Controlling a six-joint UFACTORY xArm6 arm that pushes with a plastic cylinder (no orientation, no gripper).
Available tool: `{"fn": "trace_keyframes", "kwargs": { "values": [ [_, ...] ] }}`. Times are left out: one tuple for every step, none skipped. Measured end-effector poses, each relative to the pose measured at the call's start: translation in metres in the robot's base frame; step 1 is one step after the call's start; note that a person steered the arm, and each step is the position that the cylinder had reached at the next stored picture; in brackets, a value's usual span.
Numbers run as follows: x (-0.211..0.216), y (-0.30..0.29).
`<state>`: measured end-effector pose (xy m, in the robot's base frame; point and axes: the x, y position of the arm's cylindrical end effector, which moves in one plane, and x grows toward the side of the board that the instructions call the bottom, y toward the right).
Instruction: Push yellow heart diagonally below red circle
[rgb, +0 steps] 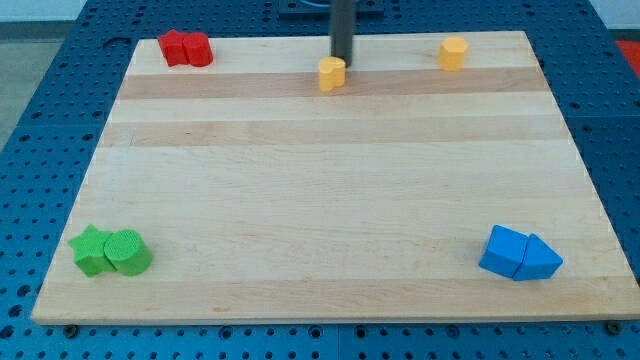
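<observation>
The yellow heart (332, 74) sits near the view's top, about the middle of the wooden board (320, 200). My tip (342, 60) is just above it and slightly to its right, touching or almost touching its top edge. The red circle (199, 50) lies in the board's top left corner, far to the heart's left, pressed against a red star-like block (175, 47) on its left side.
A second yellow block (453, 52), roughly hexagonal, sits at the top right. A green star (91, 249) and a green circle (128, 252) sit together at the bottom left. A blue block (503, 250) and a blue triangle (541, 260) touch at the bottom right.
</observation>
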<state>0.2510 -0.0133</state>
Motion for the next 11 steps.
{"fn": "trace_keyframes", "kwargs": {
  "values": [
    [0.000,-0.024],
    [-0.002,0.012],
    [-0.002,0.044],
    [0.018,0.031],
    [0.039,-0.021],
    [0.040,-0.068],
    [0.040,-0.084],
    [0.047,-0.054],
    [0.062,-0.037],
    [0.076,-0.049],
    [0.077,-0.076]
  ]
}}
